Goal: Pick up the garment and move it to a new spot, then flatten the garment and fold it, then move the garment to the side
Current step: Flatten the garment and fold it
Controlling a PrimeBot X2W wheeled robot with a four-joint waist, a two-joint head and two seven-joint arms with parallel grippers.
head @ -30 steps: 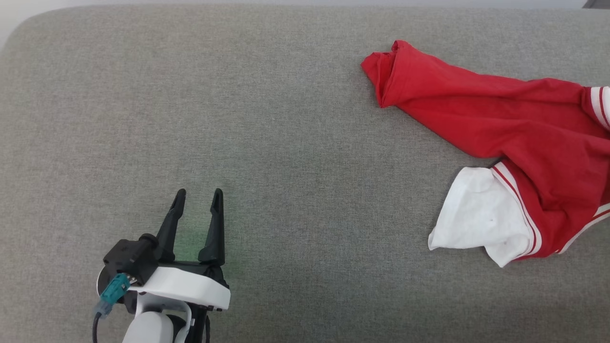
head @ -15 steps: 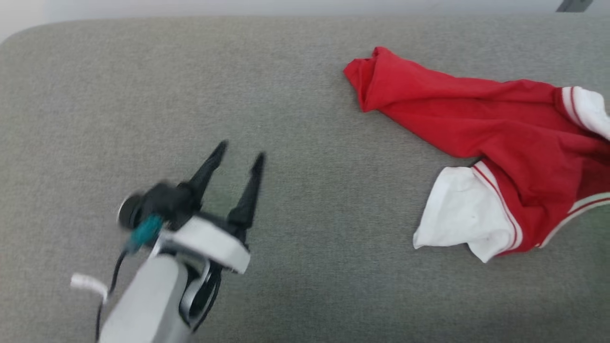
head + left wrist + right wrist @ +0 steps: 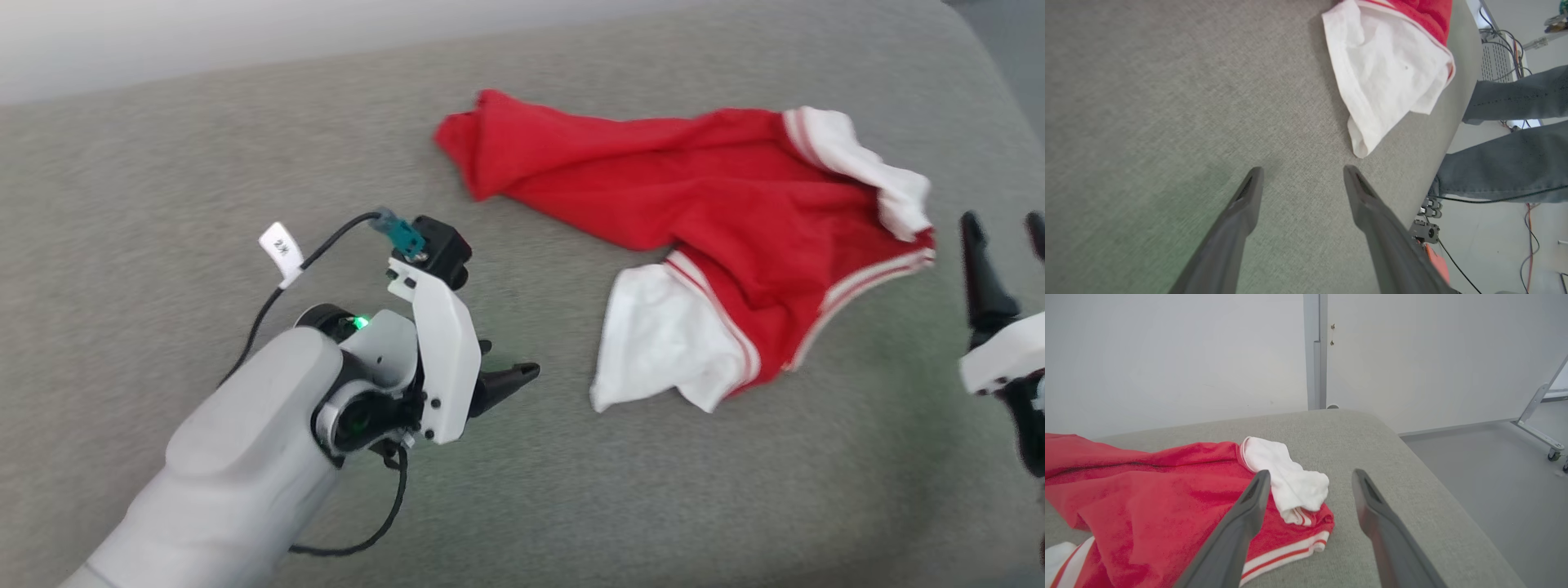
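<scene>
Garment (image 3: 702,196) crumpled on grey bench (image 3: 163,163), right of centre in head view. Left tool (image 3: 1302,170) spread, empty, low over bench, just short of white sleeve (image 3: 1388,69). Right tool (image 3: 1310,473) spread, empty, near garment's right edge, not touching.

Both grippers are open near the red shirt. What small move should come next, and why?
Probably ease the left gripper forward onto the white sleeve of the garment and close on it. The sleeve lies just beyond its open jaws, the right gripper is open too, and the garment lies crumpled, not yet lifted.
</scene>
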